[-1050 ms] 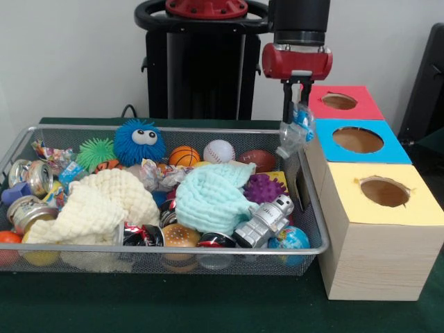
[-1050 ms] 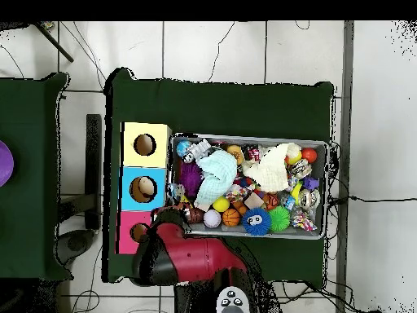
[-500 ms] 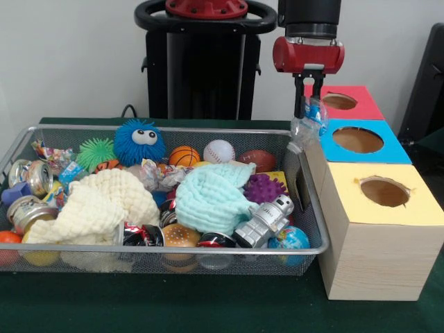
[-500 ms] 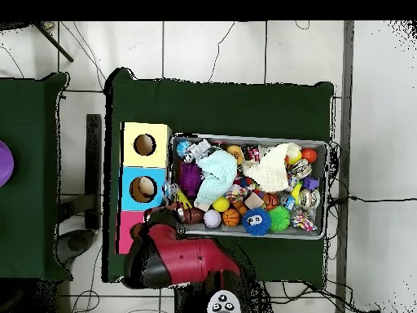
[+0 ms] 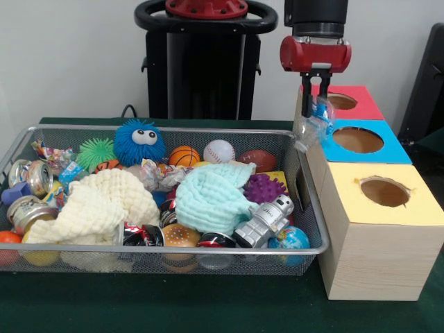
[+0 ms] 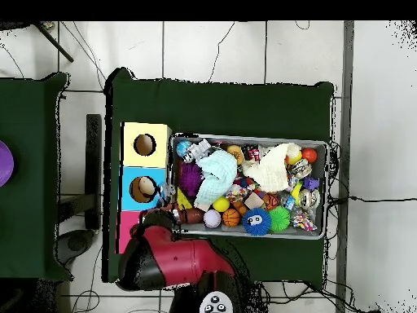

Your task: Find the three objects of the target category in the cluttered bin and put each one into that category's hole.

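From my remote station, I watched the gripper [image 5: 313,98] hang with its fingers clamped on a crumpled clear plastic bottle [image 5: 310,123] with a blue label, held in the air over the boundary between the wire bin [image 5: 166,248] and the row of wooden boxes. In the front view the bottle dangled just beside the near edge of the red-topped box [image 5: 361,104] and over the left edge of the blue-topped box [image 5: 392,149], clear of both holes. The yellow-topped box [image 5: 416,205] stood nearest the camera, its round hole open. In the bin, a pale mint cloth [image 5: 208,196] lay at the middle, a cream cloth [image 5: 97,205] toward the left, and a silver toy robot [image 5: 263,222] leaned at the front right corner. A blue fuzzy ball with eyes [image 5: 139,141] sat along the bin's back edge beside a small basketball [image 5: 184,155] and a baseball [image 5: 219,150]. From overhead, the red arm [image 6: 175,257] reached up from the green tabletop's [image 6: 228,106] bottom edge to the boxes.
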